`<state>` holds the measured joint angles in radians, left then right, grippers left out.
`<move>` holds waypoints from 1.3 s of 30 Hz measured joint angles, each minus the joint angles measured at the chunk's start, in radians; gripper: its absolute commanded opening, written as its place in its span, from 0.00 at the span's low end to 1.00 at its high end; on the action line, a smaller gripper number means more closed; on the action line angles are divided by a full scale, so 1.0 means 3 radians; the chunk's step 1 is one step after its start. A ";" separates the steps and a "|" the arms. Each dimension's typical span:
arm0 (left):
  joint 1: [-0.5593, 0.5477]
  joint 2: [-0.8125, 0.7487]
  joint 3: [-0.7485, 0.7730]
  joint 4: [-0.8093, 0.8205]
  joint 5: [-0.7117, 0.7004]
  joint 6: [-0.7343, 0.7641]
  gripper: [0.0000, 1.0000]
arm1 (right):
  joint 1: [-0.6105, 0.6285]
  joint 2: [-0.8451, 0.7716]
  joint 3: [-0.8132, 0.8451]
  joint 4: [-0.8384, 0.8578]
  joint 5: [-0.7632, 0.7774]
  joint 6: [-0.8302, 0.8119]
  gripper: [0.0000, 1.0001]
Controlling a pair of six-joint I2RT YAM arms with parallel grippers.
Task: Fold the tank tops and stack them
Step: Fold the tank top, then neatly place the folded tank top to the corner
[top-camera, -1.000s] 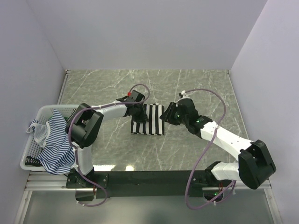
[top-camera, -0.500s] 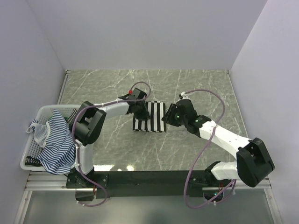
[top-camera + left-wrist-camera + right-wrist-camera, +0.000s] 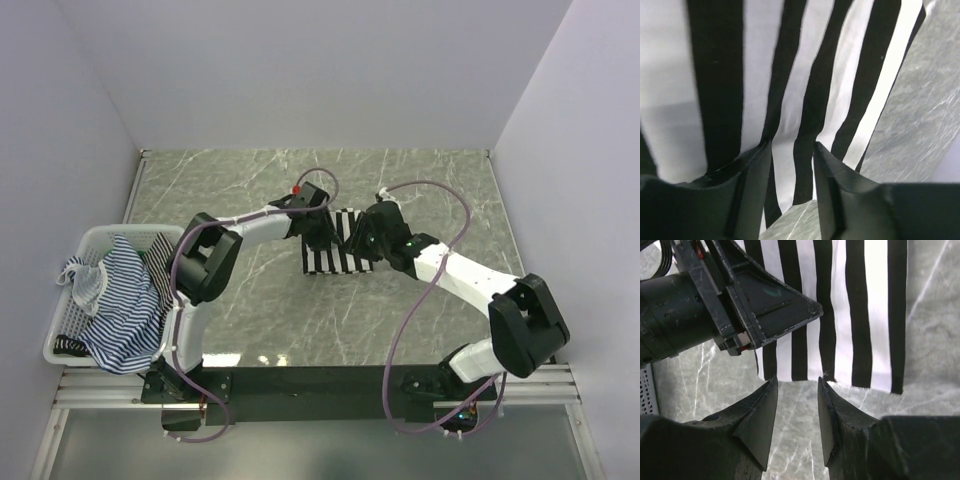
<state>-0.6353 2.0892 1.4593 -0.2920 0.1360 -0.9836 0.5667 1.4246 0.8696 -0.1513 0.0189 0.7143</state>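
Black-and-white tank top point(image 3: 330, 262) folded flat on tabletop point(image 3: 230, 180); left gripper point(image 3: 790, 150) and right gripper point(image 3: 796, 382) jaws apart, nothing clamped; blue-striped tank tops point(image 3: 120, 310) unfolded in basket point(image 3: 57, 345); stacking not begun.

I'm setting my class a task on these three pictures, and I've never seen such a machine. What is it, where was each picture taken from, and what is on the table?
These are two robot arms bolted to the table's near edge, each ending in a two-finger gripper. One picture looks down from above. The other two come from cameras on the wrists, so each shows its own fingers. On the marble table lies a folded black-and-white striped tank top. The left gripper and the right gripper are both at it with fingers apart, and neither visibly grips it. A white basket on the left holds blue-striped tops.
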 measured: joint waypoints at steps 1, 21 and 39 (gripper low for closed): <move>0.0032 -0.0011 0.0000 -0.0018 0.0011 0.0006 0.51 | 0.0000 0.0033 0.0046 -0.0014 0.0010 -0.0011 0.46; 0.1127 -0.1965 -0.0432 -0.0230 0.0102 0.0212 0.60 | 0.0230 0.1947 0.2121 -0.1007 0.0512 -0.0142 0.52; 0.1266 -0.2528 -0.0851 -0.0392 0.0444 0.0393 0.59 | -0.0126 0.2679 0.3079 -0.2158 0.0685 0.0169 0.53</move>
<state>-0.2554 1.3308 1.2041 -0.4095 0.2691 -0.8658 0.5289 2.2284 1.7931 -0.7986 0.2245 0.7650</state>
